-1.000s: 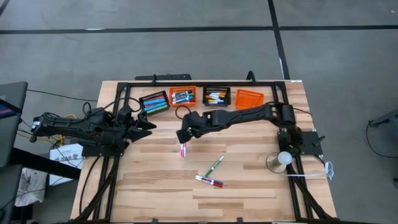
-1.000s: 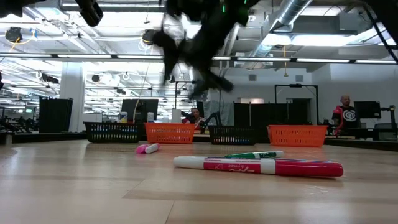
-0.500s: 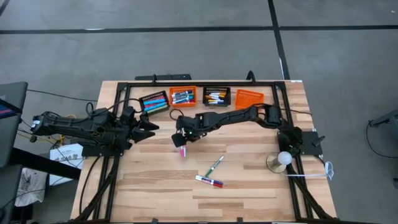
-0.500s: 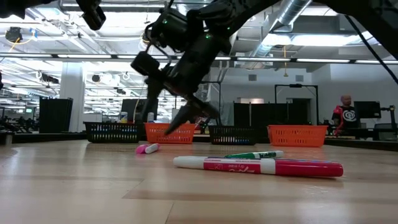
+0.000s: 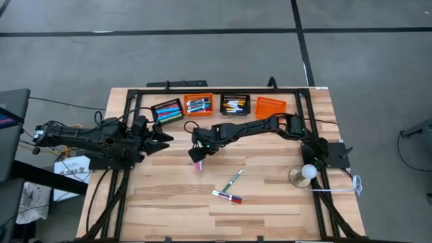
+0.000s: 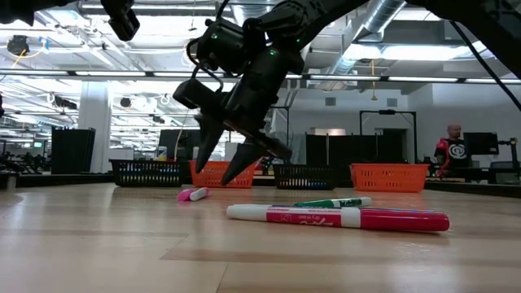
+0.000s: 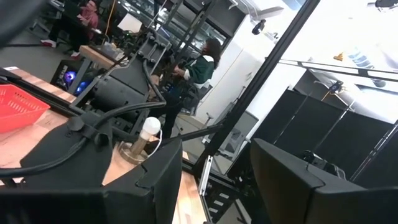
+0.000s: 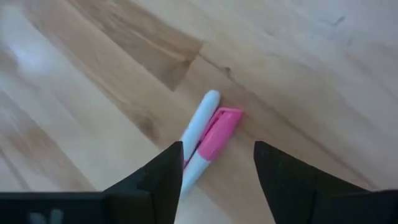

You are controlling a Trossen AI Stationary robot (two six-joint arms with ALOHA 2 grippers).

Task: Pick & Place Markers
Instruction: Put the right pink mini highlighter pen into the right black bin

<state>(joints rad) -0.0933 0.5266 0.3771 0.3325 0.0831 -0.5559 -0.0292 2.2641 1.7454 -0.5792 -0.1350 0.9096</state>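
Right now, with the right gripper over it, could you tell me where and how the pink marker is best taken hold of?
Probably mid-barrel, from straight above. The pink marker lies flat on the bare table, right beside another marker, and the right gripper, open, already straddles it. Its long thin body suggests closing across the width, near where the pink cap meets the white barrel.

Spread jaws above pink marker (image 6: 193,194)

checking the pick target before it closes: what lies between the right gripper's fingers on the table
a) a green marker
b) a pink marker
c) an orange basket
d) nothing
b: in the right wrist view the pink marker lies on the wood between the open fingers of the right gripper, which hangs just above it in the high view.
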